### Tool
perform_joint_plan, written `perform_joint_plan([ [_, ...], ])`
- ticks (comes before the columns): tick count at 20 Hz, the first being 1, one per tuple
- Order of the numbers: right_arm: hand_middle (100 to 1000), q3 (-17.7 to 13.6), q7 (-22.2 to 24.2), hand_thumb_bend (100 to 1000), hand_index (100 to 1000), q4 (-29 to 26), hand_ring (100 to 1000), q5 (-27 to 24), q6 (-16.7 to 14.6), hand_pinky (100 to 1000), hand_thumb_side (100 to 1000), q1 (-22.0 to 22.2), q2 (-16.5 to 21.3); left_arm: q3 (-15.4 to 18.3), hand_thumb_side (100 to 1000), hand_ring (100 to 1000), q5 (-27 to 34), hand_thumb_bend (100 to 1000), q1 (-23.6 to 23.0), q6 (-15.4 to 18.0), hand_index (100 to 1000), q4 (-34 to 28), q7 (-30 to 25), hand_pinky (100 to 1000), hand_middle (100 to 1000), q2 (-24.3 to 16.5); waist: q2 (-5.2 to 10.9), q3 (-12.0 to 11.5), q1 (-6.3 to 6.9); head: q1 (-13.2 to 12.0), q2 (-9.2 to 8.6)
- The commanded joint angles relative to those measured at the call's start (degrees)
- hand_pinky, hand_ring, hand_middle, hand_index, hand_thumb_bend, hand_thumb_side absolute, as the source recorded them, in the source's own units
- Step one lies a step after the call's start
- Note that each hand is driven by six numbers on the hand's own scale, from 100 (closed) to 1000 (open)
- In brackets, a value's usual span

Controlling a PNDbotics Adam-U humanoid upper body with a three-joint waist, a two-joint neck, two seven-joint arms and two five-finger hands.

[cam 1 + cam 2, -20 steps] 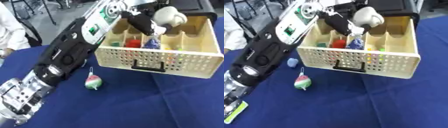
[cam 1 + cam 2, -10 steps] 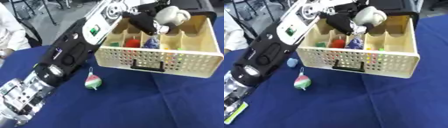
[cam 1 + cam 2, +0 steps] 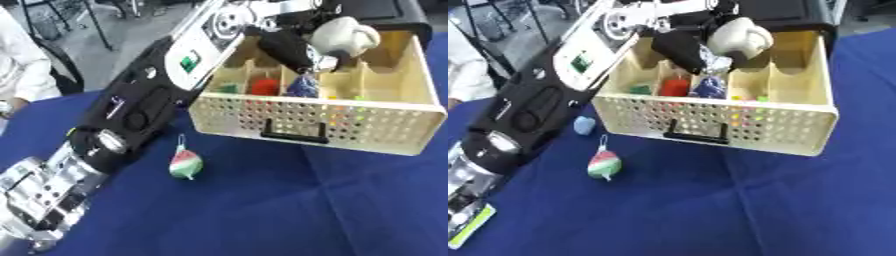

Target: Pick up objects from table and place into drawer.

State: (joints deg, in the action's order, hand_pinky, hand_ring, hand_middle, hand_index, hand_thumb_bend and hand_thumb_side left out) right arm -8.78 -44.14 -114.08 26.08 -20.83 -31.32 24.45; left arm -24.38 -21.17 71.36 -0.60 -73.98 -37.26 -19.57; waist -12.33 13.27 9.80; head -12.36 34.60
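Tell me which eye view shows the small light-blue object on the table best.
The right eye view: the light-blue object lies in plain sight on the blue cloth beside the left arm. In the left eye view that arm hides it entirely.

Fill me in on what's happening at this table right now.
The robot's left robot hand is stretched over the cream perforated drawer, fingers curled round a small shiny bluish item above the compartments. A red thing, a green one and a blue one already lie inside. On the blue cloth, a watermelon-patterned ornament and a small light-blue piece wait. The right hand isn't visible.
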Motion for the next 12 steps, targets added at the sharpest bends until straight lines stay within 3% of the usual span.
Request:
perform_joint_plan([
  [1,710,-0.1,-0.5,100,704,-0.5,598,0.1,0.0,660,895,-1.0,0.6,0.4,441,734,-0.2,100,1.1,0.3,856,-0.5,-1.7,531,637,-0.8,1.32,-0.1,-0.47,0.0,-0.48],
  [6,712,-0.2,-0.7,100,704,-0.5,598,0.1,0.1,614,895,-1.0,0.5,0.6,479,760,-0.2,100,1.1,1.0,919,-0.9,-2.9,552,686,-0.7,1.42,0.0,-0.39,0.0,-0.47],
  [10,713,-0.2,-0.7,100,703,-0.5,597,0.0,0.2,582,894,-1.0,0.4,0.7,585,782,0.0,117,1.1,1.9,967,-1.1,-3.5,572,727,-0.7,1.51,0.0,-0.3,0.1,-0.47],
  [12,714,-0.2,-0.7,100,703,-0.5,597,0.0,0.3,577,894,-1.0,0.4,0.8,586,782,0.2,123,1.1,2.2,967,-1.2,-3.7,573,727,-0.7,1.57,0.0,-0.26,0.0,-0.43],
])
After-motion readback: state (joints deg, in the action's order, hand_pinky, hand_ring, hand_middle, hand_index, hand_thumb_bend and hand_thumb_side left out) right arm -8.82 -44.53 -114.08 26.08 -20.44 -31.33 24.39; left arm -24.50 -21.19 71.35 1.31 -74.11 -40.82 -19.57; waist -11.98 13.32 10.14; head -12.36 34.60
